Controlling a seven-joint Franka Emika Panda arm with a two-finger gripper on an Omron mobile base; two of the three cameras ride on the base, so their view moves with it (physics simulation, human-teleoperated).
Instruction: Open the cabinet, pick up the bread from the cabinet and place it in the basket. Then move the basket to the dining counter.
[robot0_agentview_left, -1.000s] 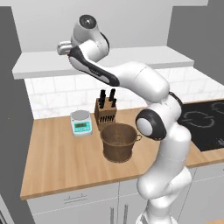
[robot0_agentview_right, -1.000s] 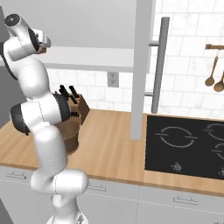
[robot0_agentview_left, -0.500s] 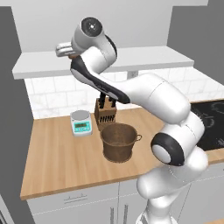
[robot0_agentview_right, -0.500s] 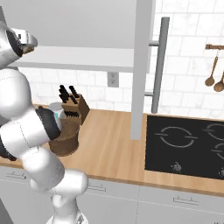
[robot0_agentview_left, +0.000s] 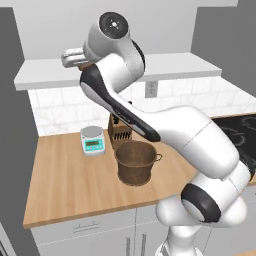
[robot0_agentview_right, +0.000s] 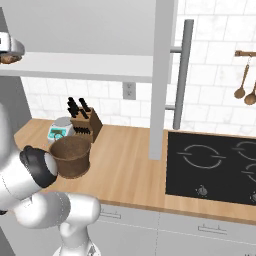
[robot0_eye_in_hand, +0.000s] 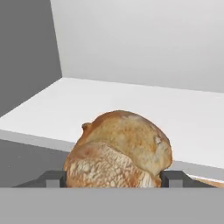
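The bread (robot0_eye_in_hand: 120, 148), a crusty brown loaf, sits between the two fingertips of my gripper (robot0_eye_in_hand: 114, 179), which is shut on it at the front edge of the cabinet's white shelf (robot0_eye_in_hand: 183, 118). The cabinet (robot0_agentview_left: 165, 67) stands open, its door (robot0_agentview_right: 164, 75) swung out edge-on. My gripper (robot0_agentview_left: 70, 57) is up at the shelf's left end, with a bit of brown bread (robot0_agentview_right: 7, 59) showing under the hand. The round brown woven basket (robot0_agentview_left: 135, 161) (robot0_agentview_right: 71, 156) stands empty on the wooden worktop below, to the right of the gripper. The dining counter is out of view.
A knife block (robot0_agentview_left: 120, 134) stands just behind the basket and a small kitchen scale (robot0_agentview_left: 93, 140) to its left. A black hob (robot0_agentview_right: 215, 165) lies to the right. Wooden spoons (robot0_agentview_right: 245, 85) hang on the tiled wall. The open door's long bar handle (robot0_agentview_right: 181, 75) juts out.
The hand has drawn back toward the cameras with the loaf. The elbow and forearm have swung down and toward the cameras.
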